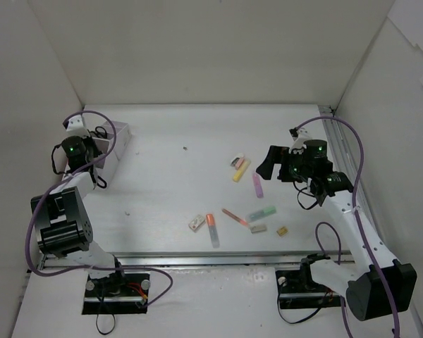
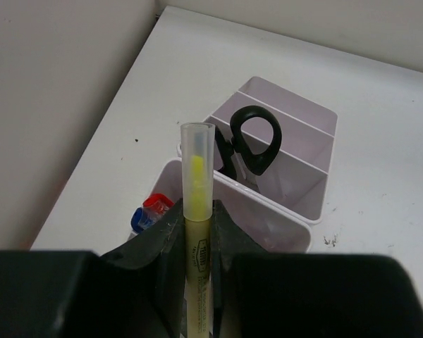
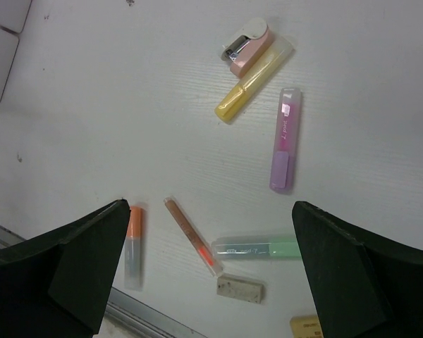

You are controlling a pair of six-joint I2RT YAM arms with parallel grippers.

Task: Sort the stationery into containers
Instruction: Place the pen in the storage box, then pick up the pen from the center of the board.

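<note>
Yellow highlighter (image 2: 197, 190) sits clamped in the left gripper (image 2: 197, 215), pointing at the white organiser (image 2: 296, 211) at the table's (image 1: 169, 176) ten o'clock, scissors (image 2: 250, 141) inside. The right gripper (image 3: 211, 211) hangs wide open over loose highlighters (image 3: 285, 144) around four o'clock.

Bright, diffuse light, apparently from above. The white worktop (image 1: 169, 176) carries only soft, faint shadows beside the small items. In both wrist views the near jaws appear dark and slightly out of focus.
</note>
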